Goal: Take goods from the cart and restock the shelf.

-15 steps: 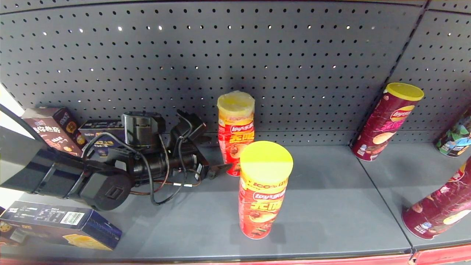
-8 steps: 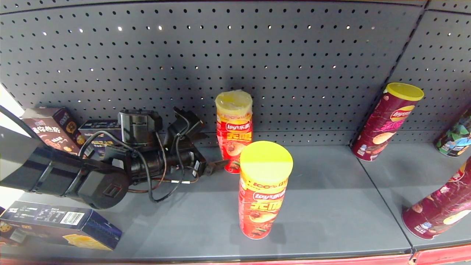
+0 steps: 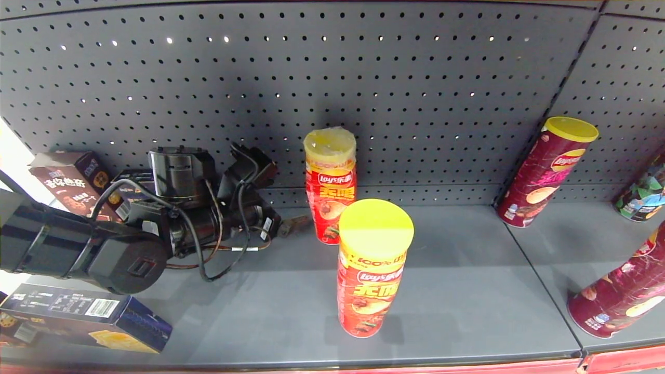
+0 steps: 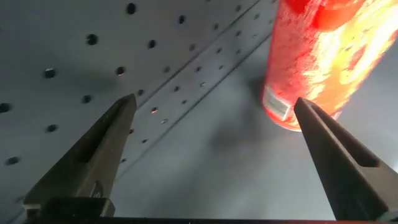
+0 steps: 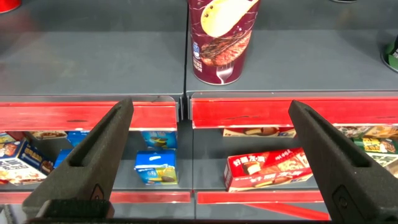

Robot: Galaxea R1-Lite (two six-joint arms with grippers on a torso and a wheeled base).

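Note:
Two red chip cans with yellow lids stand upright on the grey shelf [image 3: 467, 291]: a rear one [image 3: 331, 187] against the pegboard and a front one [image 3: 374, 270] nearer the edge. My left gripper [image 3: 292, 224] hovers low over the shelf just left of the rear can, apart from it. In the left wrist view this gripper [image 4: 214, 102] is open with nothing in it, and the rear red can [image 4: 311, 56] stands ahead beside one finger [image 4: 336, 155]. My right gripper [image 5: 211, 106] is open and holds nothing, facing the front edge of the grey shelf with a maroon can [image 5: 224, 37].
Maroon cans lean at the right [image 3: 545, 171] and front right [image 3: 618, 291]. Cookie boxes lie at the back left [image 3: 72, 182] and front left [image 3: 83, 317]. Bare shelf lies between the red cans and the maroon ones. Below the red price rail [image 5: 249, 112] sit more boxes [image 5: 267, 168].
My left gripper has drawn back to the left, away from the base of the rear red can. The can shifted slightly left and now stands free.

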